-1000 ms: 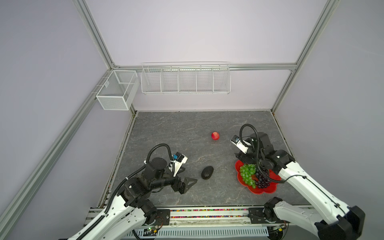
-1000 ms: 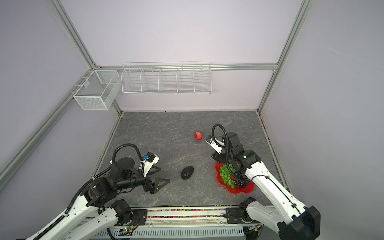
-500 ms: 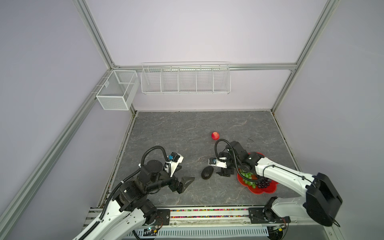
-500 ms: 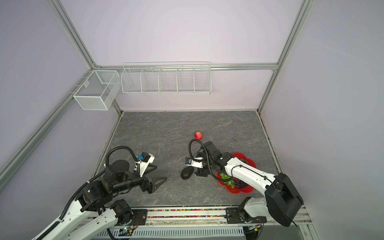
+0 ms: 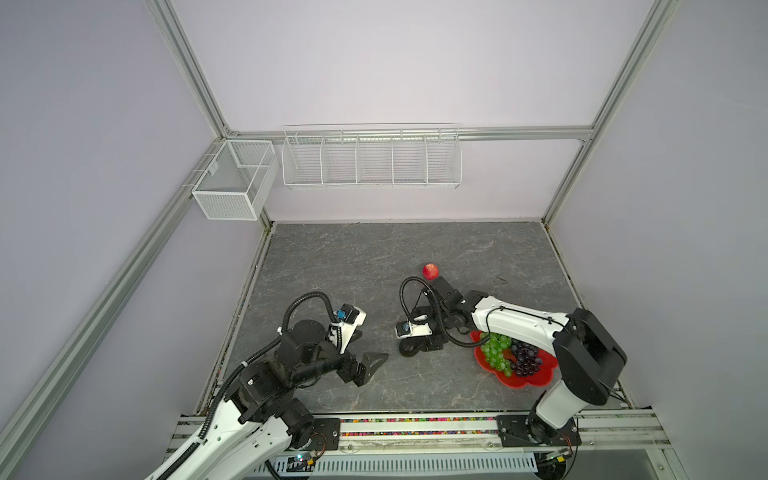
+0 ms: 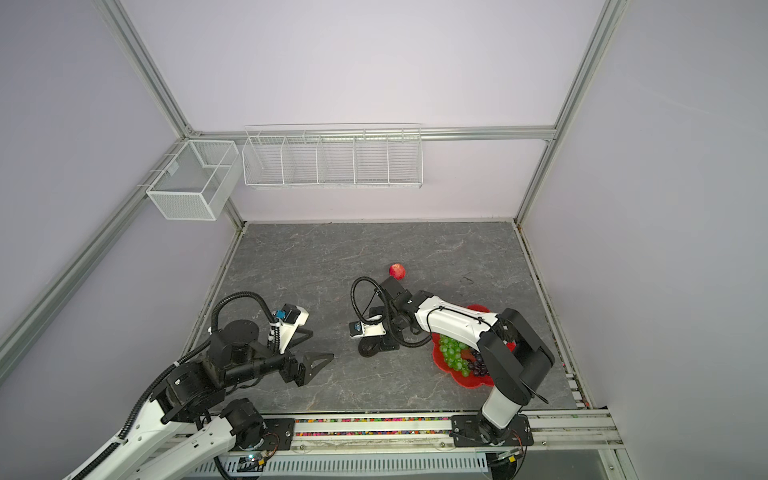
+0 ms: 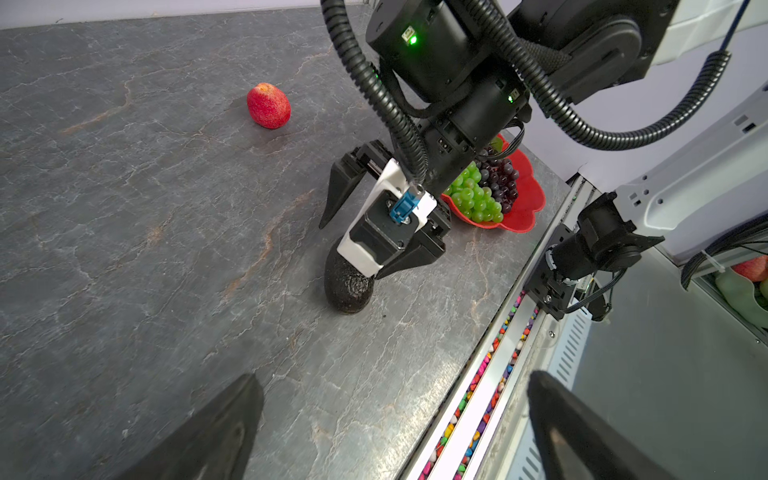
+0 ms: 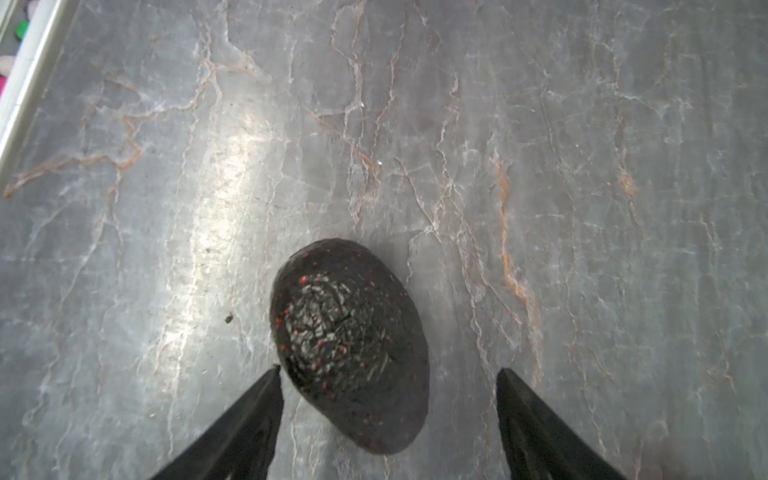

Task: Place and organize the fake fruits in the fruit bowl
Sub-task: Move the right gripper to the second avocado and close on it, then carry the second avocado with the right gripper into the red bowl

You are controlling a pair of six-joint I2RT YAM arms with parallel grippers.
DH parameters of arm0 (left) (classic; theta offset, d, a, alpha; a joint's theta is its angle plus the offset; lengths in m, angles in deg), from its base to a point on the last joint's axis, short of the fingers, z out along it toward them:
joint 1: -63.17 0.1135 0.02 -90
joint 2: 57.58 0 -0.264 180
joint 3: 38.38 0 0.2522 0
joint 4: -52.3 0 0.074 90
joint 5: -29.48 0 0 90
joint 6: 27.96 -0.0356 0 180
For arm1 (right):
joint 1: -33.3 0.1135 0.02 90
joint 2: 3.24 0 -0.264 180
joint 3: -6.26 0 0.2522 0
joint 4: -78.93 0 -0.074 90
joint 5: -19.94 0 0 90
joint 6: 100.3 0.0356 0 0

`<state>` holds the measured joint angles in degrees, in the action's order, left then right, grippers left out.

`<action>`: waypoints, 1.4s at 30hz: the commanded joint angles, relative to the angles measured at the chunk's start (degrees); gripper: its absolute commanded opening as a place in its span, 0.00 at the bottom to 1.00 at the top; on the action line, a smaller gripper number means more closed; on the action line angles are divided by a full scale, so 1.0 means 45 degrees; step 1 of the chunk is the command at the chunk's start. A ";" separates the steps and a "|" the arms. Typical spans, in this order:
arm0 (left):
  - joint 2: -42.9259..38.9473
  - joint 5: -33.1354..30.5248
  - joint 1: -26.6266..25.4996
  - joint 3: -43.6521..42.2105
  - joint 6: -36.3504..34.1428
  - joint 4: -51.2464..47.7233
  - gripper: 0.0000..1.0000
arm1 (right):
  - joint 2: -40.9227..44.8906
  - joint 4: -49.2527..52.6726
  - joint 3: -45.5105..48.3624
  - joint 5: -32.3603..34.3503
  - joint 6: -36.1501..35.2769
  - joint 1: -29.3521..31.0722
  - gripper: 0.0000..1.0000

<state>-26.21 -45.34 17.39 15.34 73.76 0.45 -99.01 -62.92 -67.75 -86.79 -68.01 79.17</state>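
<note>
Avocado (image 8: 351, 345) loose within wide right end effector (image 8: 388, 369)

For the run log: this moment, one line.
right gripper open around avocado; left gripper open, empty; apple on table; green grapes, purple grapes in bowl

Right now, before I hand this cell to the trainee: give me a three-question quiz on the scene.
1. True or false: the apple lies in the red bowl.
2. The right gripper has its fingers either side of which fruit? A apple, B avocado, C orange.
3. What fruit shows in the bowl?

Key: 1 false, it sits on the table. 2 B, with the fingers open and not clamped. 3 green grapes and purple grapes.
</note>
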 commanded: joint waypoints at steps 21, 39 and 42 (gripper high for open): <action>-0.0039 0.0021 -0.0022 0.0279 -0.0086 -0.0228 0.99 | -0.0712 0.1232 -0.0650 -0.0420 0.0674 0.0522 0.46; 0.0437 0.0909 -0.0022 0.0201 -0.0092 -0.0019 0.99 | 0.6929 0.5275 0.1627 0.7497 0.8228 -0.3346 0.45; 0.0518 0.0998 -0.0022 0.0201 -0.0082 -0.0029 0.99 | 0.7561 0.4931 0.2119 0.6864 0.8032 -0.4215 0.45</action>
<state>-24.07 -42.30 17.39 15.34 73.76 0.48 -66.96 -44.28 -60.05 -57.41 -34.48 62.49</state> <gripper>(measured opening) 0.991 0.574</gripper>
